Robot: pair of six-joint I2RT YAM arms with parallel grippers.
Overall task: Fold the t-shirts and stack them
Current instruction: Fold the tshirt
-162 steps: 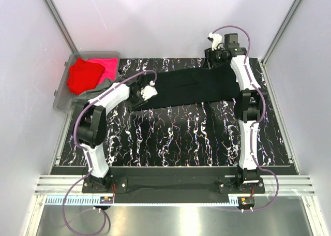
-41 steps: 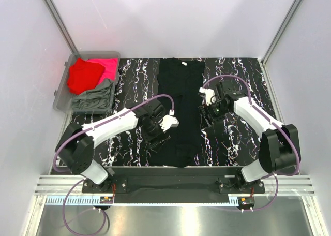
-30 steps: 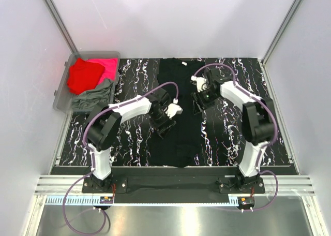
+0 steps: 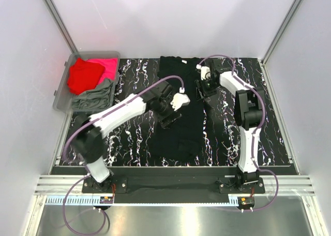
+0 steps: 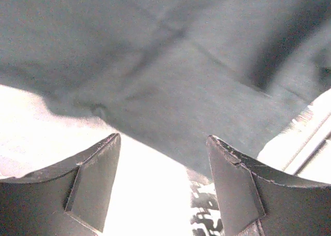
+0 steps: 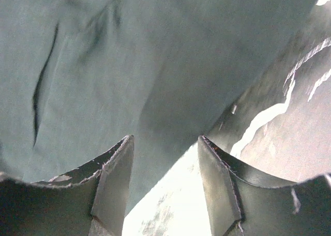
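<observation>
A black t-shirt point(image 4: 178, 112) lies flat lengthwise down the middle of the table, collar at the far end. My left gripper point(image 4: 168, 117) is open over its left edge at mid-length. In the left wrist view the open fingertips point(image 5: 111, 143) straddle the cloth edge point(image 5: 170, 91) without holding it. My right gripper point(image 4: 202, 86) is open at the shirt's right edge near the far end. In the right wrist view the cloth point(image 6: 129, 55) ends just ahead of the open gripper point(image 6: 165, 138). Red point(image 4: 83, 75), magenta-pink point(image 4: 106, 66) and grey-green point(image 4: 95, 96) t-shirts lie in the bin.
A grey plastic bin point(image 4: 61, 93) holding the other shirts stands at the table's far left corner. The table top point(image 4: 227, 132) is black marble pattern. White walls and metal posts point(image 4: 57, 18) close in the back and sides.
The black shirt went from lying crosswise at the back to lengthwise down the middle. Over the last second both grippers moved toward the far end along its edges, the right one farthest.
</observation>
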